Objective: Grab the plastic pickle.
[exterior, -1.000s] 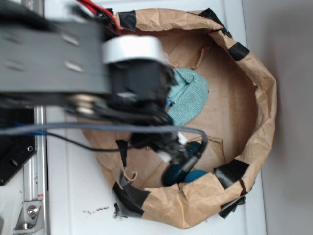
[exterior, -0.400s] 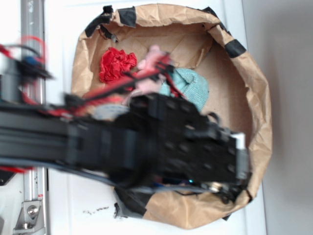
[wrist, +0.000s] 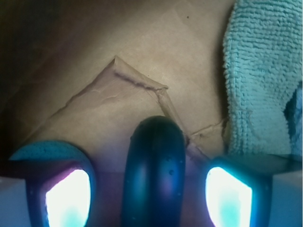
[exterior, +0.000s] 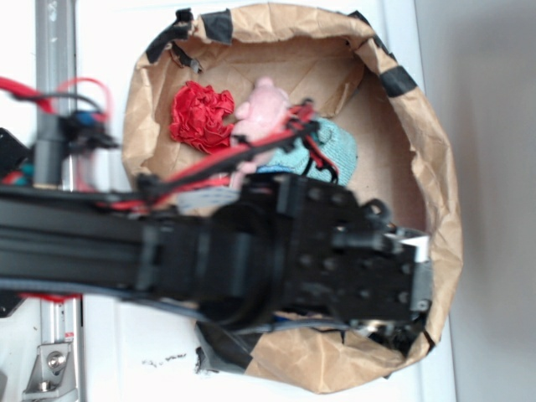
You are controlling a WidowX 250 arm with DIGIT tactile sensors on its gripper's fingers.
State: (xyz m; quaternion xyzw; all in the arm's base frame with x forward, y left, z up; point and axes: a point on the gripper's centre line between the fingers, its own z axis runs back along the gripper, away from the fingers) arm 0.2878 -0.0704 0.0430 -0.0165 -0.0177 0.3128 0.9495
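Note:
In the wrist view the plastic pickle [wrist: 154, 175] is a dark, glossy oblong lying on the brown paper floor, its rounded end pointing away from the camera. My gripper [wrist: 149, 201] is open and straddles it. The left finger [wrist: 61, 194] and the right finger [wrist: 232, 196] each stand a clear gap away from the pickle's sides. In the exterior view the black arm [exterior: 318, 260] covers the lower part of the basket and hides the pickle.
A crumpled brown paper basket [exterior: 444, 167] walls the scene in. It holds a red crumpled piece [exterior: 201, 113], a pink plush toy [exterior: 264, 113] and a light teal knit cloth [wrist: 260, 80]. A teal-blue rounded shape [wrist: 45, 150] peeks above the left finger. A metal rail [exterior: 54, 67] runs at the left.
The arm has swung from the upper left across the basket's lower half, hiding the pickle and ball that showed a second ago. The red piece and pink plush are now uncovered.

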